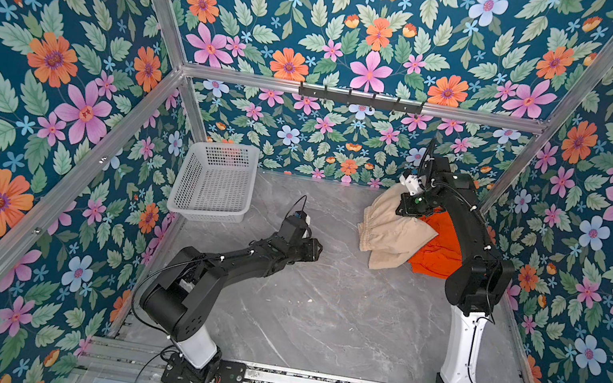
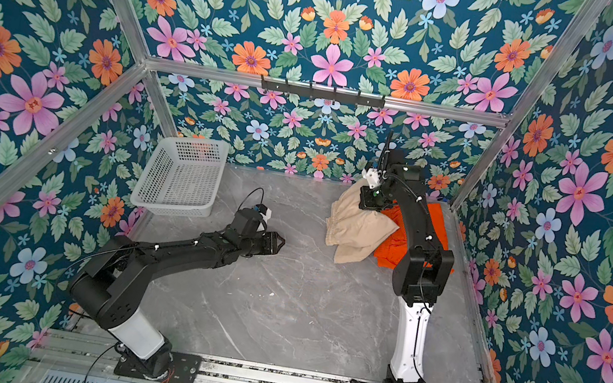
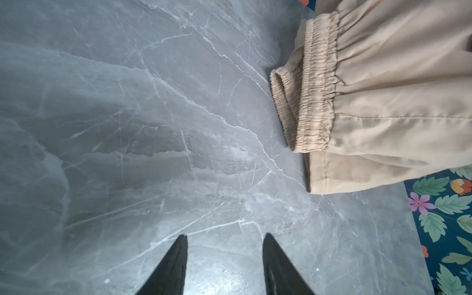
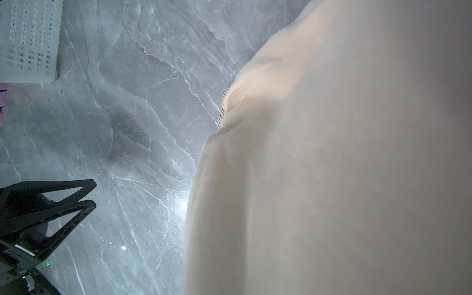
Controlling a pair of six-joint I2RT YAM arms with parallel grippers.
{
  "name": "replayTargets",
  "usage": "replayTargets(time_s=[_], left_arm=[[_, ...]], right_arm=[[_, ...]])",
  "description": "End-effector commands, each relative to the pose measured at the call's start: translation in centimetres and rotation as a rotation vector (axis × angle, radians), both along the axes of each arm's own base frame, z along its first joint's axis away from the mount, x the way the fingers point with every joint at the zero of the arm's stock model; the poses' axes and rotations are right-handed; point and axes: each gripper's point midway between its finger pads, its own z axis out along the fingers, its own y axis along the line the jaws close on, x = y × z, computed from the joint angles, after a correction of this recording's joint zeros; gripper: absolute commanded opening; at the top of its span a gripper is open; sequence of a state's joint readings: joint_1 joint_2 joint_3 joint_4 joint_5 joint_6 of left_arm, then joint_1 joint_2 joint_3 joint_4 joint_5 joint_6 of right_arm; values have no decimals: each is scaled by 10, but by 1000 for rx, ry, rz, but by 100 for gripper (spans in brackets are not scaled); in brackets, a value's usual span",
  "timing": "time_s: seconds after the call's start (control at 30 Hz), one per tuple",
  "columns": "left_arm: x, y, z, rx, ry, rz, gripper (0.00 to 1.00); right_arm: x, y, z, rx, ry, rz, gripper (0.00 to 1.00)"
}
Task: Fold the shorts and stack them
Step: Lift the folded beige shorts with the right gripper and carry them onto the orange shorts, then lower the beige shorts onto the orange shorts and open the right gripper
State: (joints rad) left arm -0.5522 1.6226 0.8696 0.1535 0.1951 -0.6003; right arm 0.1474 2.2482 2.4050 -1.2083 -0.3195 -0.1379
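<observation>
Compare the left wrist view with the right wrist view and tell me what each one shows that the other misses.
Left wrist only: the stitched hem of the beige shorts and a leafy floral wall. Right wrist only: the white basket. Both: the beige shorts, their elastic waistband (a mere sliver in the right wrist view), the grey marble table and the open left gripper.

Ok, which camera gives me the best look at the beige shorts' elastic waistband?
The left wrist view: the waistband of the beige shorts is close, sharp and unobstructed. In both top views the waistband is small. The right wrist view shows blurred beige fabric with only a sliver of gathers.
</observation>
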Motion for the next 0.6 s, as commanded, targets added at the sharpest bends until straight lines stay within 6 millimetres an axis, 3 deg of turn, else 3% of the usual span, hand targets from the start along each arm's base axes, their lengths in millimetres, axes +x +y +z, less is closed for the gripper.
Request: replayTargets(time_s=[0.0,0.3,0.57], left_arm=[[2,3,-2,30,3,2,50],[7,-1,-1,34,2,-8,50],[11,-3,2,35,-3,-5,50]], right_arm=[[-11,-12,5,-22,36,18,8],[-4,-49,21,45,29,-49,8],[-6,-62,39,121,4,-59,8]])
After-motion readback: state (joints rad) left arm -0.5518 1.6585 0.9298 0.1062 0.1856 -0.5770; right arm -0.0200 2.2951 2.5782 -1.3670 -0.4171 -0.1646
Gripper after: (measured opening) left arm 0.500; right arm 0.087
